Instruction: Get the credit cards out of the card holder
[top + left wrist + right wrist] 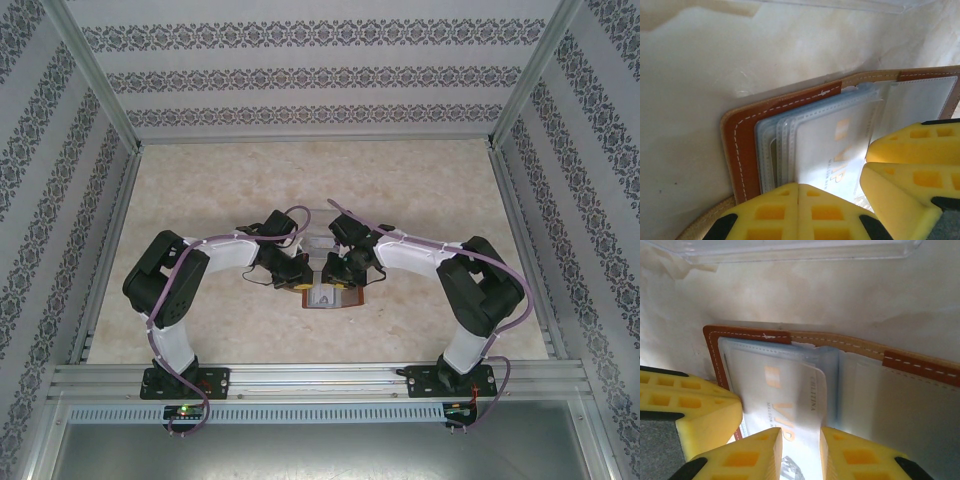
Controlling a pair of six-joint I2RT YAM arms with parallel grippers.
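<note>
The open holder [327, 298] lies on the worktop [200, 190] between both pincers: left pincer [798, 192] closed at its sleeves' [771, 145] left edge, right pincer [800, 440] slightly parted, a pale card [790, 390] between its tips.

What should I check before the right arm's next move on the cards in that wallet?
1. Card holder lying open on the table: ok.
2. VIP card faces up among the sleeves: ok.
3. Card already started out of its sleeve: cannot tell.
4. Left gripper shut, at the holder's left side: ok.
5. Right gripper with jaws apart over the VIP card; real grip on it: cannot tell.
6. Clear tray lies beyond the holder, apart from it: ok.
</note>
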